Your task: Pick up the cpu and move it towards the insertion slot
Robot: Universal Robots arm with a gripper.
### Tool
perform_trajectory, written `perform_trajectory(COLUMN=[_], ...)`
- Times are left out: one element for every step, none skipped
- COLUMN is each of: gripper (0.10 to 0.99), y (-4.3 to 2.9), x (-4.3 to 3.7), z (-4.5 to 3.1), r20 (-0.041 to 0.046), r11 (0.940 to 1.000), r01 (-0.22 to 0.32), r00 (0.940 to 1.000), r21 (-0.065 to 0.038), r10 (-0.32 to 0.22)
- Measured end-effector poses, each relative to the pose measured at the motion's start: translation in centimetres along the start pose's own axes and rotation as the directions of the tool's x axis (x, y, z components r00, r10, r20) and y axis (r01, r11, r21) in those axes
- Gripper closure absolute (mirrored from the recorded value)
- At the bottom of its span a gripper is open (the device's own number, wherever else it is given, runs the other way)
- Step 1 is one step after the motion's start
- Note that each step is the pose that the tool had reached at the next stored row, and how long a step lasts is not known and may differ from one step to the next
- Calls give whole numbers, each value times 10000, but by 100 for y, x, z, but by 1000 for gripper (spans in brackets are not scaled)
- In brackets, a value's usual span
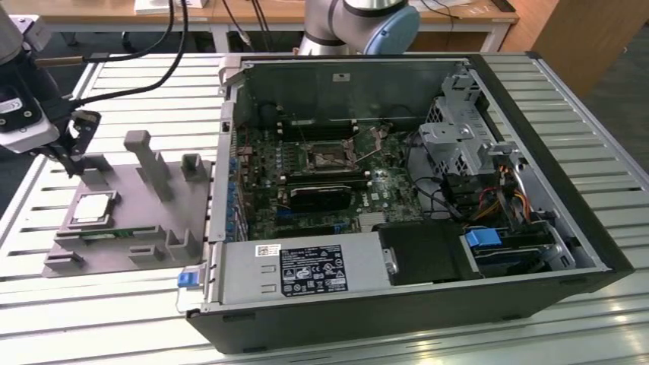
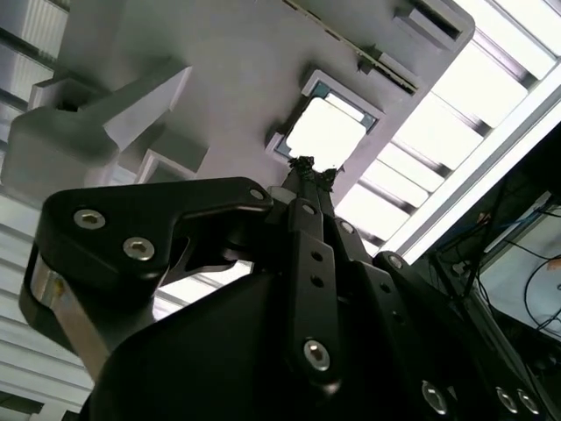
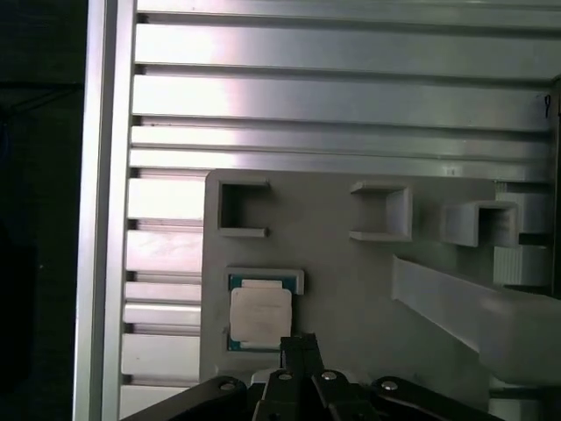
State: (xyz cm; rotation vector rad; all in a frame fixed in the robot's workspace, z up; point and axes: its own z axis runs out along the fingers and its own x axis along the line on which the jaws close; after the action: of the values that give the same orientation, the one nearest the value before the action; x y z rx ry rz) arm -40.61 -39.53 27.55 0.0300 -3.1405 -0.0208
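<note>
Cpu (image 1: 93, 207): lies flat, silver face up, in a shallow framed pocket of the grey holder plate (image 1: 152, 220), to the exterior view's left of the open computer case (image 1: 426, 319).
Gripper (image 1: 71, 169): hangs over the holder plate beside one of its upright posts (image 1: 96, 171), with nothing between the fingers.
Fingers: drawn in narrow. In both wrist views the tips look to be meeting, though the dark metal makes any last gap hard to judge.
Cpu to gripper: in the first wrist view the chip (image 3: 259, 314) sits just beside the gripper (image 3: 298, 344); in the second wrist view the chip (image 2: 326, 133) sits just past the tips (image 2: 307, 167). It is near them but not touching.
Insertion slot (image 1: 330, 157): lies inside the case on the green board, a silver frame with a dark centre, well apart from both the cpu and the gripper.
Exterior view adds: the case, the slot, and the slatted table (image 1: 102, 319) under the plate.
First wrist view adds: a thin green rim round the chip and the square brackets (image 3: 241, 209) on the plate.
Second wrist view adds: the gripper's black linkage and its screws, seen up close.
</note>
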Motion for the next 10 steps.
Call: perform_trajectory(gripper=[984,984,984,984,984,984,984,984,984,984], y=[0,0,0,0,0,0,0,0,0,0], x=[12,23,35,47,58,69,80,91,102,113], z=[17,33,50,68,85,102,118,133,149,167], r20=[2,3,3,4,4,5,4,4,5,7], r11=[10000,10000,10000,10000,10000,10000,10000,10000,10000,10000], r01=[0,0,0,0,0,0,0,0,0,0], r00=[10000,10000,10000,10000,10000,10000,10000,10000,10000,10000], r21=[-1,-1,-1,-2,-1,-1,-1,0,-1,-1], r10=[0,0,0,0,0,0,0,0,0,0])
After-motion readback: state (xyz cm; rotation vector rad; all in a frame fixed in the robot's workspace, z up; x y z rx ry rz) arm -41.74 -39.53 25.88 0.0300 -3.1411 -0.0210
